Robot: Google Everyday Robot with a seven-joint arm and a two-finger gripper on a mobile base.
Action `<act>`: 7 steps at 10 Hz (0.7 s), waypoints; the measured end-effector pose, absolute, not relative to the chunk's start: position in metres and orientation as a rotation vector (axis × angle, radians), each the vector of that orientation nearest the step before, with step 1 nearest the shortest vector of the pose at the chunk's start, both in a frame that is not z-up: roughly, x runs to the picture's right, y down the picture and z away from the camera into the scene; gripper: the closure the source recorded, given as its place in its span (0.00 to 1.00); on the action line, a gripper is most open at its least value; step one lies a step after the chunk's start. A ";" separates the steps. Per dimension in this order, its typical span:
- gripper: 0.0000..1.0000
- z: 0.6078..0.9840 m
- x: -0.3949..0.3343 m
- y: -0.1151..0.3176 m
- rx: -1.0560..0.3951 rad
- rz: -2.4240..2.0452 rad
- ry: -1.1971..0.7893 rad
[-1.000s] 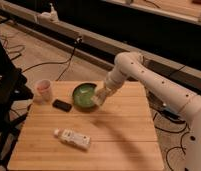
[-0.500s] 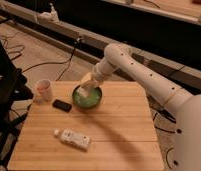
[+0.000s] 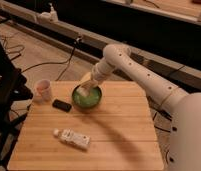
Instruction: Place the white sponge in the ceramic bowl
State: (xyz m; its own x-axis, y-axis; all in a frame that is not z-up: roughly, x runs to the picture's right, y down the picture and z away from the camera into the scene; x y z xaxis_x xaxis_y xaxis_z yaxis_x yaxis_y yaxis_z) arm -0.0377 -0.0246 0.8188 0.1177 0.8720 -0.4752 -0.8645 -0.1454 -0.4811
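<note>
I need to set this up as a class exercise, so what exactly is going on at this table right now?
A white robot arm reaches down from the right, and its gripper is right over the ceramic bowl with the white sponge at its tip, above the green inside. Whether the sponge has been let go is unclear. On the wooden table also sit a pale cup, a black slab and a white bottle.

The gripper (image 3: 87,86) has the off-white sponge (image 3: 84,90) at its tip, tilted over the glossy green ceramic bowl (image 3: 87,101).
</note>
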 end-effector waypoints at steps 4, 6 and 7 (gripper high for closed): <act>0.69 0.875 -0.072 -0.018 -0.824 1.496 0.044; 0.48 0.895 -0.078 -0.011 -0.846 1.511 0.079; 0.39 0.904 -0.079 -0.008 -0.855 1.522 0.093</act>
